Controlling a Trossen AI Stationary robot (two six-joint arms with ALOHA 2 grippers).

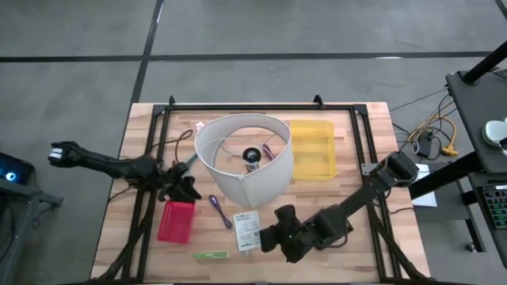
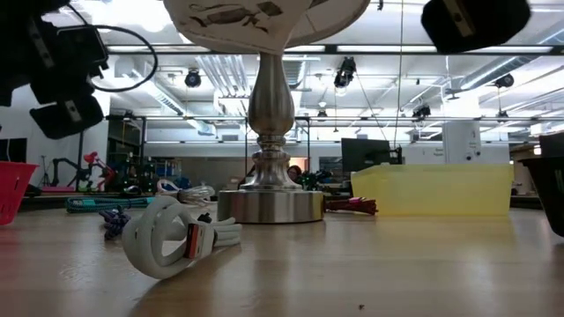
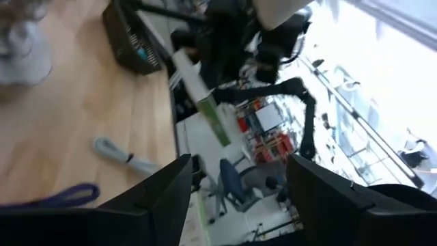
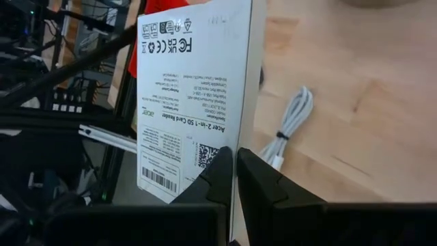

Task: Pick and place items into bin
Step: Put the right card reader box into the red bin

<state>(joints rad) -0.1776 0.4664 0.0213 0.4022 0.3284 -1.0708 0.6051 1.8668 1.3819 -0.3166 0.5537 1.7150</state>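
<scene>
Large white cylindrical lampshade (image 1: pixel 244 158) hides the desk beneath; translucent yellow plastic tray (image 1: pixel 314 149) interior too small to tell contents.

the big white lampshade (image 1: pixel 244 162) on its metal lamp base (image 2: pixel 270 204) filled the middle of the bench (image 1: pixel 368 245) and blocked the straight path from the left side to the yellow bin (image 1: pixel 314 149), which lay just beside it toward the far right corner. the bin stood open from above. bare wood lay along the near right edge. near the front edge, a red basket (image 1: pixel 177 221) and a purple cord (image 1: pixel 219 210) crowded the bench, and the right gripper held a white card box (image 1: pixel 247 230) above it.
</scene>
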